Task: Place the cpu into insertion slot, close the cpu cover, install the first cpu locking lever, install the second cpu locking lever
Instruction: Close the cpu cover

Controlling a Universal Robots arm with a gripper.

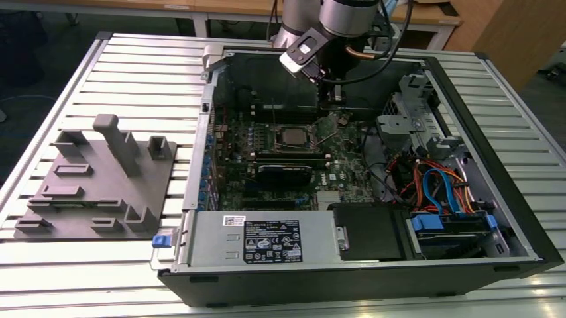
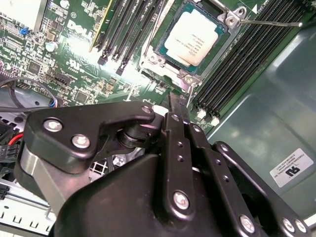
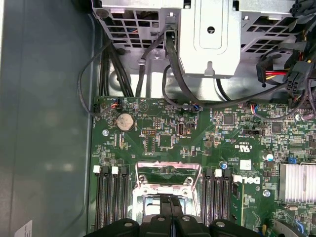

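The black gripper, fingers pressed together on nothing, hangs near the pale silver square cpu; drifting sideways, it could gouge the green circuit board.

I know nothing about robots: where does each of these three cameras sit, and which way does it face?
Exterior view: off the arm, high, looking down into the open computer case on the slatted table; the arm and gripper show.
First wrist view: on the arm, facing along the gripper onto the motherboard.
Second wrist view: on the arm, looking over the gripper toward the cpu.
Shared: both wrist views show the gripper and memory slots; the exterior view also shows the cpu.
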